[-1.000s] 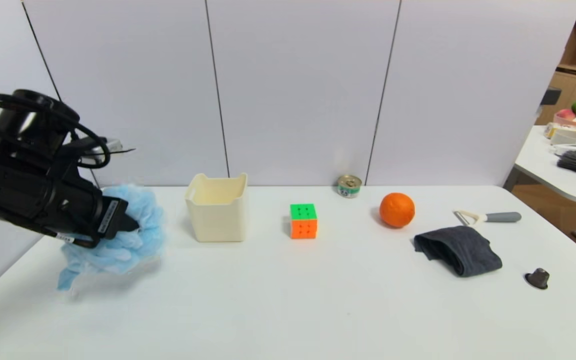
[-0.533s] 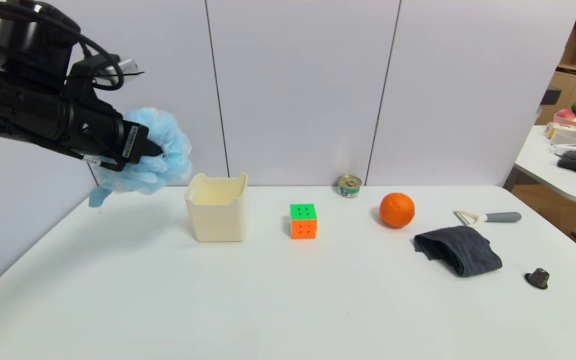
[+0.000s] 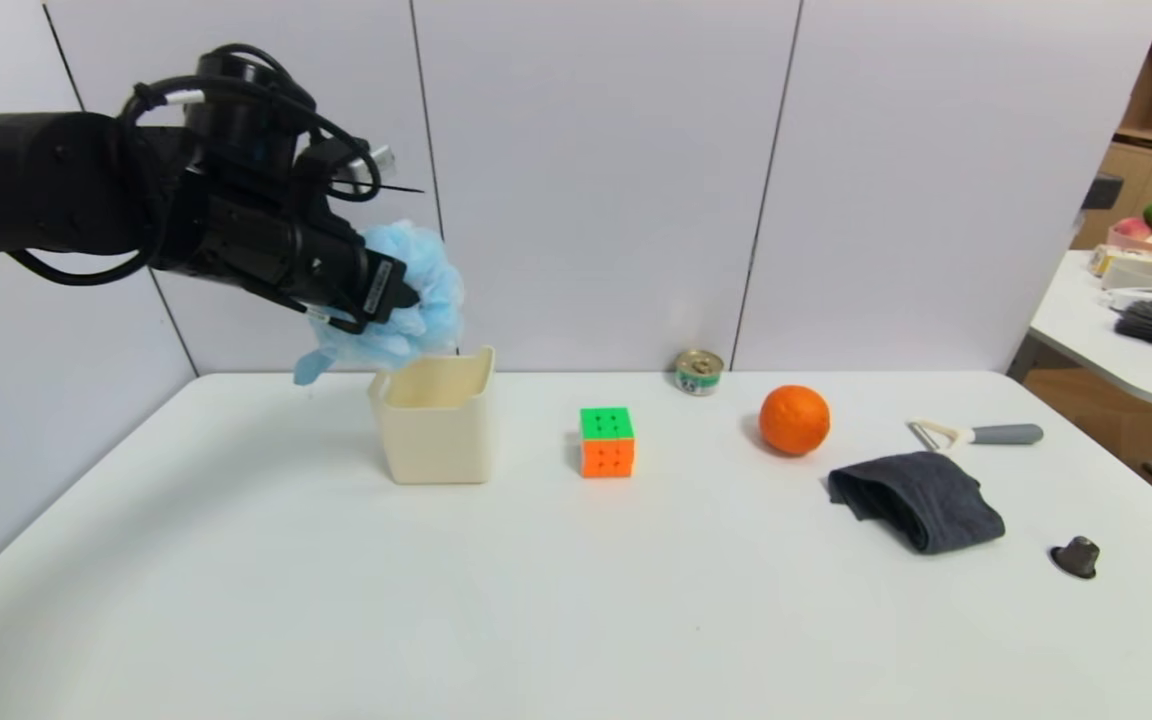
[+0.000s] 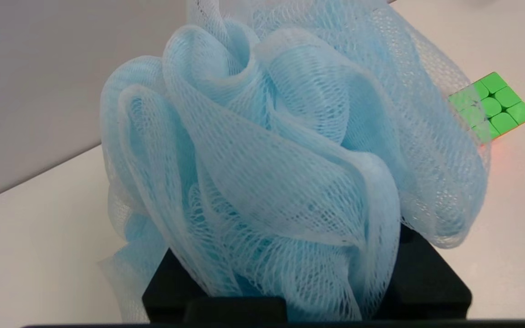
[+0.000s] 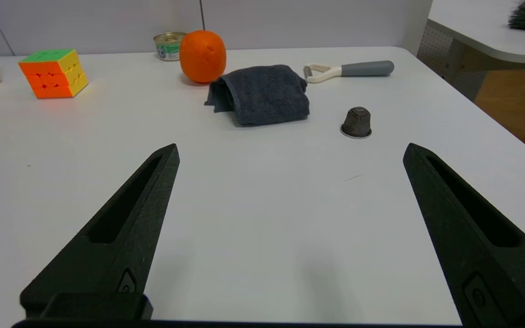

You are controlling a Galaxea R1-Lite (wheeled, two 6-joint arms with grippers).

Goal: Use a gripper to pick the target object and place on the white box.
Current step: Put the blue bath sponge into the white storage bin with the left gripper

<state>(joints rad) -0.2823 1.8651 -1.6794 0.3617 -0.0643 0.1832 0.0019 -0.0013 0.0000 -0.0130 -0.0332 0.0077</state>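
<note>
Left end effector: clamped on mesh pouf, raised | Right end effector: idle, wide apart, empty | Risk: overhanging ruffles tip tub

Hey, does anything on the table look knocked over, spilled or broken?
Nothing stands out: the cream tub is upright, the cube sits flat, and I see no spill. The left gripper is shut on the blue pouf.

Bright, even lighting; soft shadows on table (faint glare, R wrist view).
</note>
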